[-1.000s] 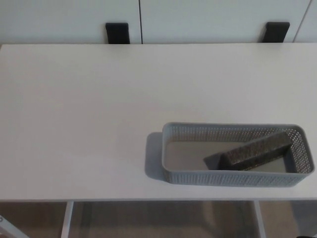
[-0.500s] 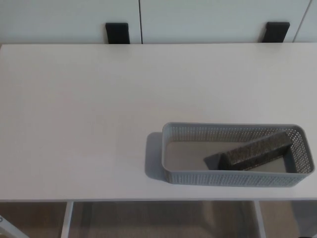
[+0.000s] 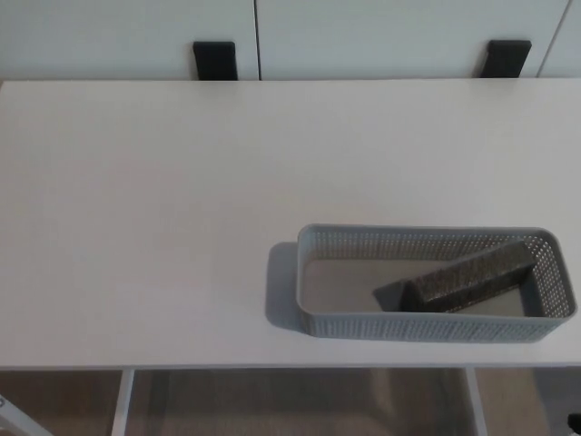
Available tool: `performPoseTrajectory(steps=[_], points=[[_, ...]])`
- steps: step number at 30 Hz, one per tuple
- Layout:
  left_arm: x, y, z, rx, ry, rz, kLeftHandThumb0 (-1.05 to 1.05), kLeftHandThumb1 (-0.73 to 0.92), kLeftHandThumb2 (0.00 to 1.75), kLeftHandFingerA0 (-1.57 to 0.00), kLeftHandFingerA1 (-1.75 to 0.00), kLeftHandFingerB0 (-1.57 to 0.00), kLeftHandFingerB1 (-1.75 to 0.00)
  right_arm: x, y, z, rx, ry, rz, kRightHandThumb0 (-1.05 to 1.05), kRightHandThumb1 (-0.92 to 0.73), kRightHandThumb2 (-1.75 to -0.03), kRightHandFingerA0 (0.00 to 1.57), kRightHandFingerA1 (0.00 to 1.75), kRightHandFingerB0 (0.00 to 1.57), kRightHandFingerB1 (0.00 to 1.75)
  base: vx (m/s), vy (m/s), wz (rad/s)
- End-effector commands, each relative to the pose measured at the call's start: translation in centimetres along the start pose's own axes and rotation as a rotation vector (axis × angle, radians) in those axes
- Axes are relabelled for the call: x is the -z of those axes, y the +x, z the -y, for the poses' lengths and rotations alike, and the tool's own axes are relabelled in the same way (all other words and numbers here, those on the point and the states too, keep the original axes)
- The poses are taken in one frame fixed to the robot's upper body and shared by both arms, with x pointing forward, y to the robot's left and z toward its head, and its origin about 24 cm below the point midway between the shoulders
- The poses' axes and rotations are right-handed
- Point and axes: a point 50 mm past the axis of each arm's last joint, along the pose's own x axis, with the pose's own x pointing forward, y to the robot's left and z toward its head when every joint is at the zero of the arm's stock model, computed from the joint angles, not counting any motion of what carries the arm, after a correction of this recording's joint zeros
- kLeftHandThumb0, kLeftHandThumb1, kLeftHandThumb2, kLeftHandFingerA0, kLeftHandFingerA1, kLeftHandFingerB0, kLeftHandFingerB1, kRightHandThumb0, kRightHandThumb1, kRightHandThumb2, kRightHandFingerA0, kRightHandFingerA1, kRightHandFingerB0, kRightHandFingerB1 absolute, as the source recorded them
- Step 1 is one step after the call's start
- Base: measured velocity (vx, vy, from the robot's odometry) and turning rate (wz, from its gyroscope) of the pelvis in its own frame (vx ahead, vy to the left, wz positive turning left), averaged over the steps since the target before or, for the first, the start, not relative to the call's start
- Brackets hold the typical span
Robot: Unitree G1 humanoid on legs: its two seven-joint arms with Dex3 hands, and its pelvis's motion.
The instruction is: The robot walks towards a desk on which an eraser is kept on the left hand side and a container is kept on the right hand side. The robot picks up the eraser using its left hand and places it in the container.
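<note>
Eraser (image 3: pixel 469 277) lies inside the container (image 3: pixel 363 243), toward its 3 o'clock end, long axis running from roughly 8 to 2 o'clock; its upper right end seems propped against the far right wall, so it sits tilted rather than flat, dark shadow on the floor at its low end. Judged from this, the placing step looks done. Neither hand is in frame, so whether their fingers are spread or pressed together cannot be told. Risks from here, as judgement only: the propped eraser could slide down and settle if the container is knocked; harmless, since the walls enclose it on all sides. The larger concern is the container itself: its near wall stands just beside the 6 o'clock edge of the surface (image 3: pixel 145 200), and its right end is near the 3 o'clock edge of frame. A nudge from an arm or the body at the near side could skew it or push it partly off. The perforated walls look light, so it probably shifts easily. Open room: everything from 7 through 12 to 2 o'clock of the container is bare surface, well apart from any object. At the far edge, two dark brackets (image 3: pixel 214 60) stand against a pale panel; below the near edge, a white leg (image 3: pixel 123 400) and floor show.
</note>
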Motion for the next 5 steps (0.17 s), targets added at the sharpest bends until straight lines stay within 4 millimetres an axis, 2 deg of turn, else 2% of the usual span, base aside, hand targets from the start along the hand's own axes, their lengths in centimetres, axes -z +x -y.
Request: performPoseTrajectory(steps=[1, 5], points=[[-0.37, -0.1, -0.59, -0.033, 0.038, 0.047, -0.75, 0.6, 0.89, -0.15, -0.48, -0.09, -0.41, -0.24, -0.15, 0.37, 0.006, -0.003, 0.016, -0.35, -0.52, -0.54, 0.63, 0.65, 0.46, 0.48, 0.0, 0.0, 0.0], [-0.43, -0.09, -0.56, -0.026, 0.03, 0.052, -0.75, 0.6, 0.89, -0.13, -0.48, -0.08, -0.41, -0.19, -0.2, 0.4, 0.003, -0.002, 0.018, -0.37, -0.51, -0.54, 0.63, 0.66, 0.46, 0.49, 0.0, 0.0, 0.0]])
